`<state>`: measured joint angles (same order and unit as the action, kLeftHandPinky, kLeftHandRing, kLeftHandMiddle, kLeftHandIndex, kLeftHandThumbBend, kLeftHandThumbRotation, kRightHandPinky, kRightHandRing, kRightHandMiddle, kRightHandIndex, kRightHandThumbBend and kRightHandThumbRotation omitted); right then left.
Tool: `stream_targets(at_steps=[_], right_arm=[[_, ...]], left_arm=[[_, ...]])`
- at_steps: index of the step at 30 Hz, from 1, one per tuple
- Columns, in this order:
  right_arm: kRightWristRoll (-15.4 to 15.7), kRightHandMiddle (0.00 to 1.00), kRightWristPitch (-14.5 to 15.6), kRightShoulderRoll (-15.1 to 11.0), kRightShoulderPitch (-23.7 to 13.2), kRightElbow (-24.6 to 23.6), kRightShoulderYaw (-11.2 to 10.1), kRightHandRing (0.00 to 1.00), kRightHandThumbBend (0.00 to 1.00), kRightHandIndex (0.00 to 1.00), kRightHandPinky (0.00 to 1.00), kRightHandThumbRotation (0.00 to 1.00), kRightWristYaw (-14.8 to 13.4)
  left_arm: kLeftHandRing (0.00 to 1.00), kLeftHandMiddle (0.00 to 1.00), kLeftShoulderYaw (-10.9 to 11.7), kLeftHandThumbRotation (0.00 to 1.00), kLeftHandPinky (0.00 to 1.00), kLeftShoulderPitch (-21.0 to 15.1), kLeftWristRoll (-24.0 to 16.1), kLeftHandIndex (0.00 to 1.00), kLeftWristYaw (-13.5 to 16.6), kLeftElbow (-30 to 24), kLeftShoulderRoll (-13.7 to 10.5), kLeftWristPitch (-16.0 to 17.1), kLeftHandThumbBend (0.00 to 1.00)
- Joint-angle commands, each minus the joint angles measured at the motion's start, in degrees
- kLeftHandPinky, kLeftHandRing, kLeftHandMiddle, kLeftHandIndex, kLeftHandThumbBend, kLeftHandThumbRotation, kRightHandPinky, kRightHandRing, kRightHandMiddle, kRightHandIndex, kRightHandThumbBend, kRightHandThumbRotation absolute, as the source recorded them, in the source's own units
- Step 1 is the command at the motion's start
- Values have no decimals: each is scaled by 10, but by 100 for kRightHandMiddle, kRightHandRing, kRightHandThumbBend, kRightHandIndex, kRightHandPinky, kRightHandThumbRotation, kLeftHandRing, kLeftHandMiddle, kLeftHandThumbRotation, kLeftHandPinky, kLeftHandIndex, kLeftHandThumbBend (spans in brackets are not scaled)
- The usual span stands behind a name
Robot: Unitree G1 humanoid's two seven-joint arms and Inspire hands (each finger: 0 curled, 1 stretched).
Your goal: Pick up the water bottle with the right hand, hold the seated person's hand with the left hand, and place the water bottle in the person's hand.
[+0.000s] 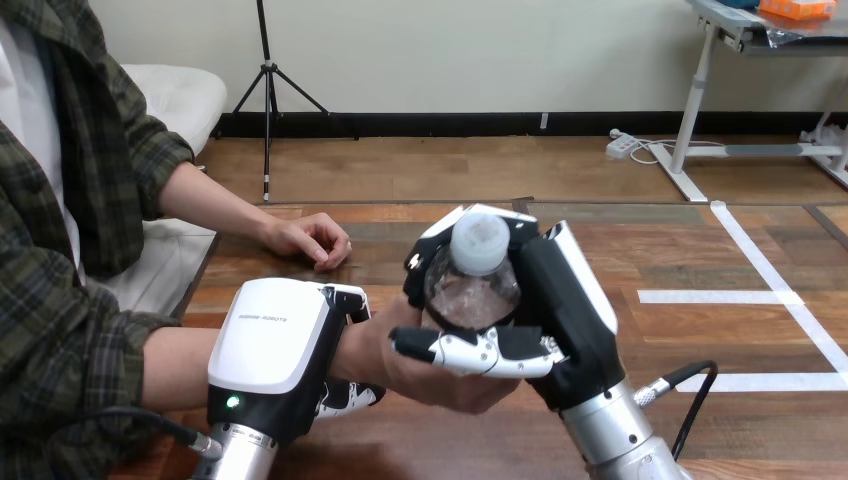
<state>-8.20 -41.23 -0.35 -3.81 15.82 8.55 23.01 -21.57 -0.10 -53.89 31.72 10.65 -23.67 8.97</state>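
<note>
Nearest the camera, the left arm rises from the bottom edge and ends in the left hand (268, 345), its white back shell facing up. Its fingers (347, 299) curl over the person's wrist (362, 345) from above, and another digit shows beneath the wrist, so the hand is clasped round it.

At the lower right the silver right arm (612, 430) slants up to the right hand (572, 300), which is closed round the bottle (472, 285). Its thumb (470, 352) lies across the bottle's front and its fingers wrap the far side. The bottle is clear with a white cap (480, 240), tilted so the cap points towards the camera, and it is held above the table (720, 430).

The person's near hand (430, 375) is at the bottle's lower part under the right hand's thumb, its back towards the camera. Whether the bottle or its base touches that hand cannot be told, as the thumb covers the place where they would meet.

Farther back, the person's far hand (312, 240) rests loosely curled on the table, well apart from both robot hands and holding nothing.
</note>
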Motion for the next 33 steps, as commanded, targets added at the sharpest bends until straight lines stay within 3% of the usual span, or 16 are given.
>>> stream_targets(at_steps=[1,33], right_arm=[[-1,41,-10,-3,-13,-26,2,36,70,46,30,0,5],[1,41,3,-5,-10,-15,13,36,74,46,31,0,27]], left_arm=[[25,29,12,0,22,-19,9,29,8,-16,3,7,83],[25,29,13,0,22,-16,11,29,14,-12,5,10,83]])
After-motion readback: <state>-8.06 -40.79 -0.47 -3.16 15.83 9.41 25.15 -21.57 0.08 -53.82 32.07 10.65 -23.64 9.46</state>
